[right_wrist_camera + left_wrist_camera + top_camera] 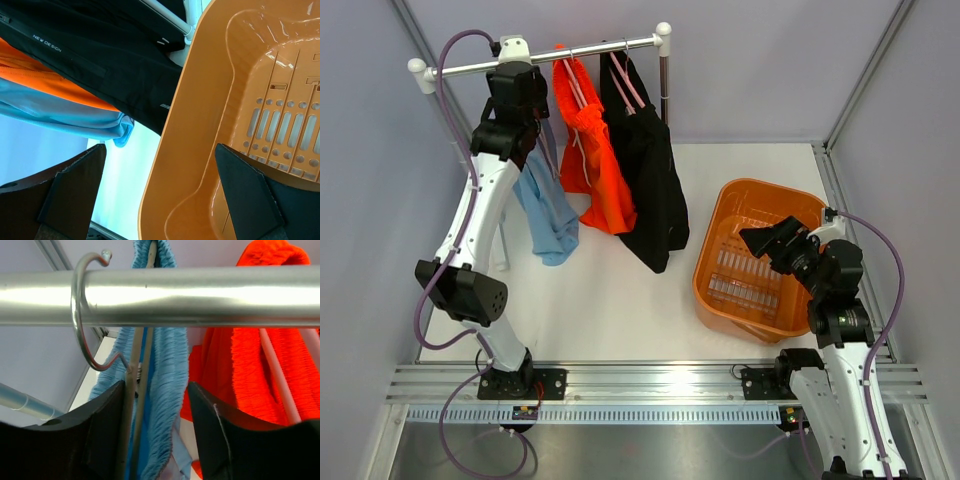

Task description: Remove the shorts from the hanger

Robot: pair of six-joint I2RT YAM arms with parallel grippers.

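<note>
Three pairs of shorts hang on hangers from a metal rail (585,50): light blue shorts (548,215), orange shorts (600,170) and black shorts (652,190). My left gripper (520,85) is raised to the rail. In the left wrist view it (155,430) is open, its fingers (105,425) either side of the light blue waistband (165,385) and its hanger, whose wire hook (80,315) is over the rail (210,295). The orange shorts (260,375) hang just to the right. My right gripper (765,240) is open and empty over the basket.
An orange plastic basket (720,255) stands on the table at the right; its rim (195,150) fills the right wrist view, with the black shorts (100,55) beyond it. Enclosure walls stand close on the left, right and back. The rail's posts stand at its two ends.
</note>
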